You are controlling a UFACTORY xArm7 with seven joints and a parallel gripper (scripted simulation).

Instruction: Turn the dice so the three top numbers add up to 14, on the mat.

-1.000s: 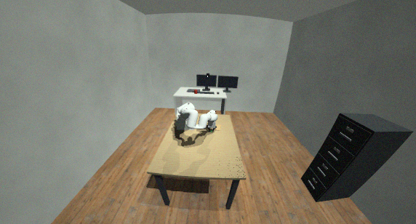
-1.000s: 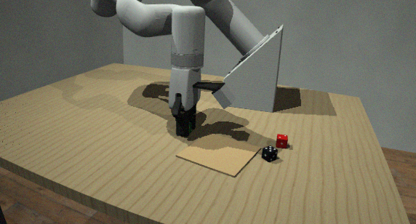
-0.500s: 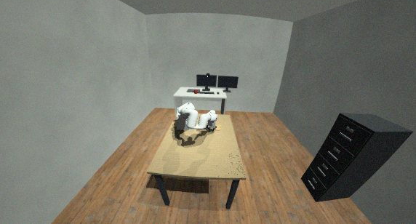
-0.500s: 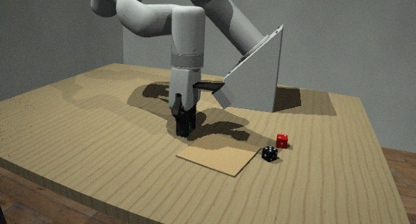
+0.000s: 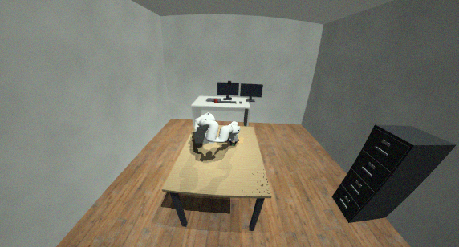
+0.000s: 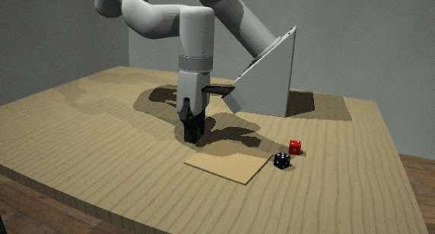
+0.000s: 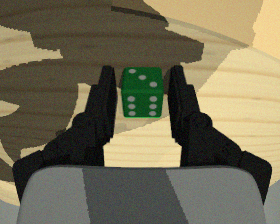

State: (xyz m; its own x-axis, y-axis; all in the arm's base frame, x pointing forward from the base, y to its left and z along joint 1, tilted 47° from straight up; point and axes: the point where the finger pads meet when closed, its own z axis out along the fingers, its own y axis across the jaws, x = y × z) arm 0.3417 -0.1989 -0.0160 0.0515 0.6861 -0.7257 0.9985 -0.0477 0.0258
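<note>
My gripper (image 5: pixel 233 143) (image 6: pixel 194 137) (image 7: pixel 142 81) is partly open, pointing down near the tabletop, one finger on each side of the green die (image 7: pixel 142 92) (image 6: pixel 200 133), with a narrow gap on both sides. The wrist picture is upside down; the die's upper face shows six pips and the side toward the camera three. It is off the mat (image 6: pixel 228 166) (image 7: pixel 275 30), which lies flat. The black die (image 6: pixel 281 160) sits on the table just beyond the mat's right corner, several pips on top. The red die (image 6: pixel 294 147) stands behind it, apparently two pips on top.
The wooden table (image 5: pixel 217 177) (image 6: pixel 133 168) carries the arm's slanted base (image 6: pixel 268 88), behind the mat and dice. Dark arm shadows cross the tabletop near the gripper and part of the mat. A white desk with monitors and a black filing cabinet (image 5: pixel 385 173) stand away from the table.
</note>
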